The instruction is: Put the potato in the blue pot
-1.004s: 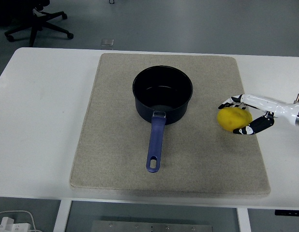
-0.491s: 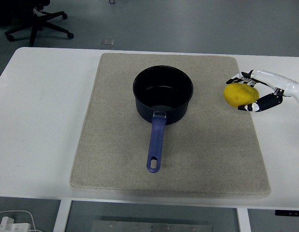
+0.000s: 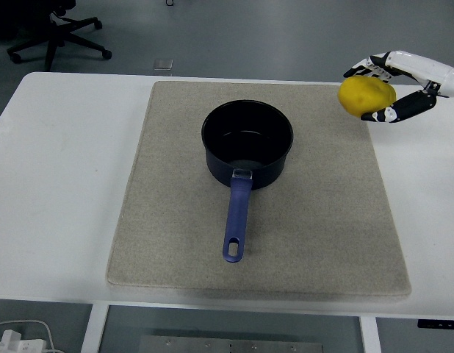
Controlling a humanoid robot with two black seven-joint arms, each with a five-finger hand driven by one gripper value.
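right hand (image 3: pixel 385 90) grips potato (image 3: pixel 366 96), far right | risk: dropping short of blue pot (image 3: pixel 247 145) onto mat (image 3: pixel 315 220)

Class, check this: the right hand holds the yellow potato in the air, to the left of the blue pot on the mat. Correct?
Not quite. The head view shows the right hand holding the potato to the right of the blue pot, not the left. The rest is right.

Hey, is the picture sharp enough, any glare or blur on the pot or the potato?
Head view: even, soft light; blue pot sharp, faint sheen inside; potato in the right hand slightly soft-edged, no glare; only weak shadows on the mat.
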